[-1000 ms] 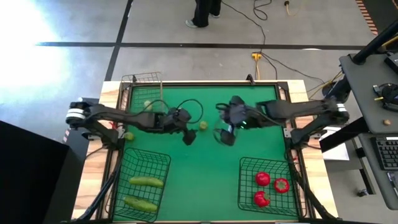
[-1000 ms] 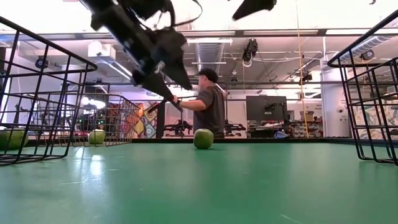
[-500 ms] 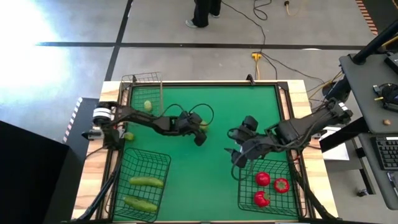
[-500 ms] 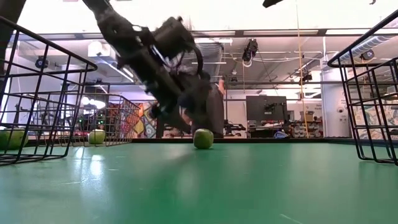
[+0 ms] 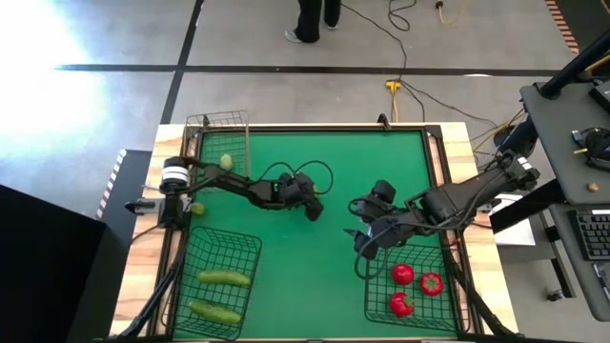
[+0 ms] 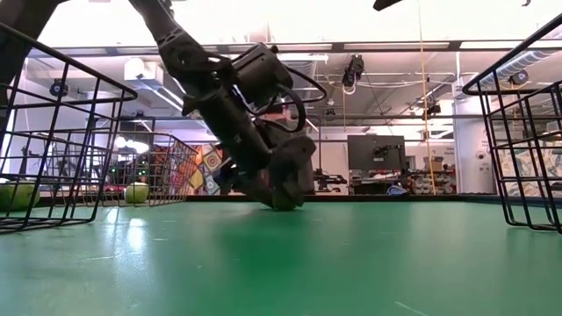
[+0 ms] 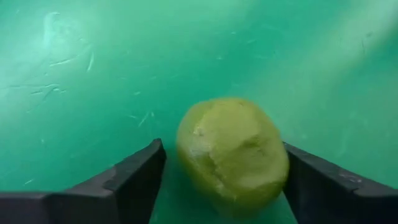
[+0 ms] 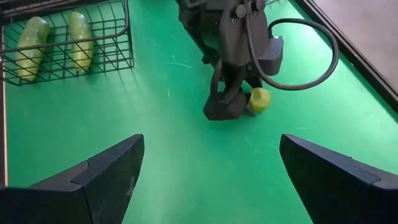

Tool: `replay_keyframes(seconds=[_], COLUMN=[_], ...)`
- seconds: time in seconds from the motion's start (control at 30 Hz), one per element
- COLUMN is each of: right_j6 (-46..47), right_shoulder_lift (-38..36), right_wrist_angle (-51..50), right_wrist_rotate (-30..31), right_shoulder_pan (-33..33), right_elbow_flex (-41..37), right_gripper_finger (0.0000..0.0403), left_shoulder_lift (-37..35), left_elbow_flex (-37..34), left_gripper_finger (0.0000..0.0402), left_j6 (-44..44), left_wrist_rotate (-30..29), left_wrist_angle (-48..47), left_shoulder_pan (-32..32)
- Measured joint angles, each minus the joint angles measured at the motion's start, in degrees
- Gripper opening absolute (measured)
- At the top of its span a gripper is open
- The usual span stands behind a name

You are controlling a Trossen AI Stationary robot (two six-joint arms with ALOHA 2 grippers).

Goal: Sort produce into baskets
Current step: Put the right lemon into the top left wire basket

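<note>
The pale yellow-green fruit (image 7: 232, 154) is straddled by the left gripper (image 7: 221, 171), fingers spread and not yet clenched; the right gripper (image 5: 365, 238) is held released, farther off

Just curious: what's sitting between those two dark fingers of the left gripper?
A pale yellow-green round fruit on the green mat, shown in the left wrist view; the left gripper straddles it.

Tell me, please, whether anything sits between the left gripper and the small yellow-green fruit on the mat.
Nothing visible does. The left gripper is down at the green mat, open, with the fruit directly between its fingers. The right gripper hangs near the basket holding red produce, away from the fruit.
</note>
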Motion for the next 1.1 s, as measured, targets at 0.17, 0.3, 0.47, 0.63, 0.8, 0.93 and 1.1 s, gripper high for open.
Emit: replay_keyframes(seconds=[0.17,0.3,0.47,0.63,0.8,0.93,1.1], right_j6=[-0.68,-1.09,-1.05,-1.04,-1.36,-2.09,-0.76], right_shoulder_lift=[0.0,-0.13,-0.81,-1.24,-1.36,-1.36,-1.38], right_wrist_angle=[0.0,-0.02,0.02,-0.02,0.04,0.27,0.5], right_wrist_rotate=[0.0,0.01,0.02,0.0,0.0,-0.01,-0.21], right_shoulder_pan=[0.0,-0.02,-0.02,-0.02,-0.02,-0.04,-0.04], right_elbow_flex=[0.06,0.09,0.15,0.15,0.15,0.15,0.15], right_gripper_finger=[0.0368,0.0368,0.0368,0.0368,0.0368,0.0368,0.0368], left_shoulder_lift=[-2.1,-6.21,-20.17,-36.11,-44.34,-43.7,-37.09], left_elbow_flex=[-0.09,-0.15,-0.11,-0.07,-0.22,-0.31,-0.33], left_gripper_finger=[0.0203,0.0143,0.0142,0.0142,0.0142,0.0142,0.0142], left_j6=[-0.64,-0.49,-0.11,-0.66,-0.71,5.6,10.78], left_wrist_rotate=[-0.99,-1.12,-6.22,-10.34,-9.68,-1.24,5.92], left_wrist_angle=[-1.28,-6.29,-17.58,-39.29,-61.23,-65.71,-65.67], left_shoulder_pan=[0.16,0.31,0.67,6.2,18.46,28.59,36.16])
